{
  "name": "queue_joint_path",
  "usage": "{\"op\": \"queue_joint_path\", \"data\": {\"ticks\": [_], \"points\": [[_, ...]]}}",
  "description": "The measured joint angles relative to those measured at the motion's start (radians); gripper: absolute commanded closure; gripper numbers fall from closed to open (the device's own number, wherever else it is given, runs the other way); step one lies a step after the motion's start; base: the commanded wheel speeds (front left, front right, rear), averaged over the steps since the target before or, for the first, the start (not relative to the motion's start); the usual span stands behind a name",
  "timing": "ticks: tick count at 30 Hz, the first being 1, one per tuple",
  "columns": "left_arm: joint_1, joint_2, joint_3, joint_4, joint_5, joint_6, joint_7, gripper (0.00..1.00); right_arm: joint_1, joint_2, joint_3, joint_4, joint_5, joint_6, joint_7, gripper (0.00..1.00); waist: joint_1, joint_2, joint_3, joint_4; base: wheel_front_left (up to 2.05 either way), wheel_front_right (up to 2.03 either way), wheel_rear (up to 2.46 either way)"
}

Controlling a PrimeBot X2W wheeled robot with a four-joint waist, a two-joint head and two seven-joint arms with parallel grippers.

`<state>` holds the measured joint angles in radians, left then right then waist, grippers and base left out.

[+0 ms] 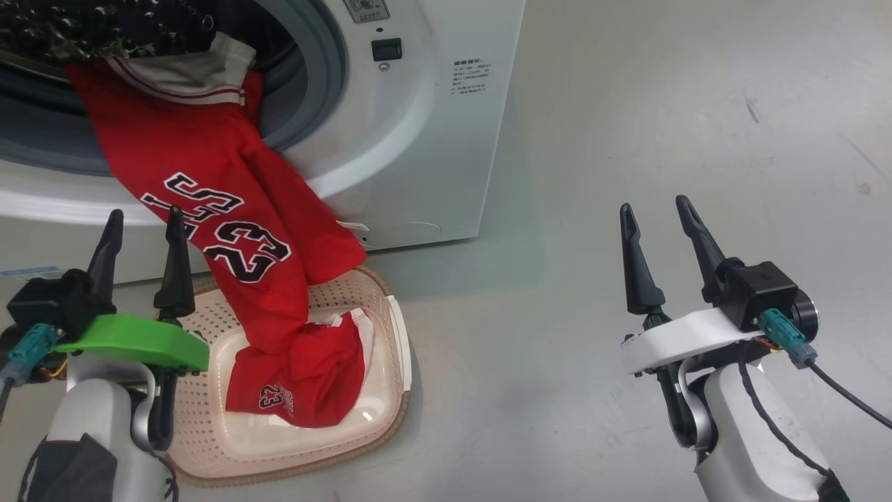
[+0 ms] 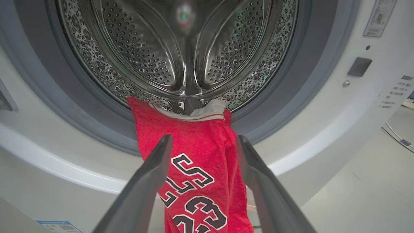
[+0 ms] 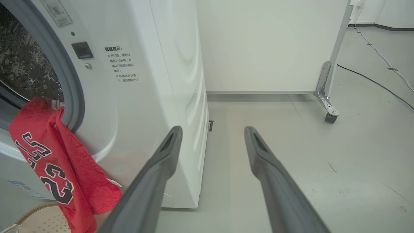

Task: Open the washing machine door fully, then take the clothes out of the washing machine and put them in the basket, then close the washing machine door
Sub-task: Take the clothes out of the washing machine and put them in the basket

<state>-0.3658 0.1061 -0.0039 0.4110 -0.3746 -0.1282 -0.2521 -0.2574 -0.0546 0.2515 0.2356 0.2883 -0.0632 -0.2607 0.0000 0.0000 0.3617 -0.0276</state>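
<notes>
**Jersey draped from drum to basket, both grippers wide and empty**

The washing machine (image 1: 418, 104) fills the upper left of the head view, a white box on a pale grey floor (image 1: 662, 104). Its drum mouth is uncovered, ringed by a grey gasket (image 1: 327, 77). In the left wrist view the perforated steel drum (image 2: 181, 48) is bare except at its lower lip.

The clothes (image 1: 230, 209) hang from that lip. One red jersey, its "23" tilted, runs over the gasket and down the machine's front into the basket (image 1: 398, 335), where more red cloth lies bunched on the bottom. The basket sits on the floor, right against the foot of the machine.

The left gripper (image 1: 144, 215) hovers above the basket's left side, just beside the hanging jersey — fingers spread wide, nothing between them. The right gripper (image 1: 654, 203) stands well apart over bare floor, equally wide and empty.

On the machine's front panel are a small black latch socket (image 1: 387, 49) and a printed text sticker (image 1: 468, 77).
</notes>
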Motion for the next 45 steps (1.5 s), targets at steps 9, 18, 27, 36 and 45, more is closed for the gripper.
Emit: {"op": "queue_joint_path", "data": {"ticks": [9,18,27,36,45], "points": [[-0.007,0.006,-0.038,0.003,0.027,0.000,0.001,0.00,0.001,-0.001,0.021,0.000,0.013,0.001,0.000,0.00,0.0000,0.0000,-0.006,-0.011,0.00,0.00,0.00],[-0.143,0.053,-0.050,-0.002,0.052,0.000,0.086,0.00,0.000,-0.001,0.044,-0.002,0.027,0.001,0.000,0.00,0.0000,0.0000,0.012,-0.044,0.00,0.00,0.00],[-0.277,0.106,-0.043,0.033,0.058,0.001,0.208,0.00,-0.002,-0.001,0.057,-0.020,0.039,-0.001,0.000,0.00,0.0000,0.0000,0.057,-0.077,0.00,0.00,0.00],[-0.419,0.146,-0.041,0.087,0.060,0.002,0.340,0.00,-0.028,-0.001,0.082,-0.040,0.077,-0.010,0.000,0.00,0.0001,0.0000,0.121,-0.109,0.00,0.00,0.00],[-0.541,0.166,-0.030,0.155,0.058,0.024,0.443,0.00,-0.049,-0.001,0.109,-0.058,0.100,-0.019,0.000,0.00,0.0000,0.0000,0.187,-0.149,0.00,0.00,0.00]]}}
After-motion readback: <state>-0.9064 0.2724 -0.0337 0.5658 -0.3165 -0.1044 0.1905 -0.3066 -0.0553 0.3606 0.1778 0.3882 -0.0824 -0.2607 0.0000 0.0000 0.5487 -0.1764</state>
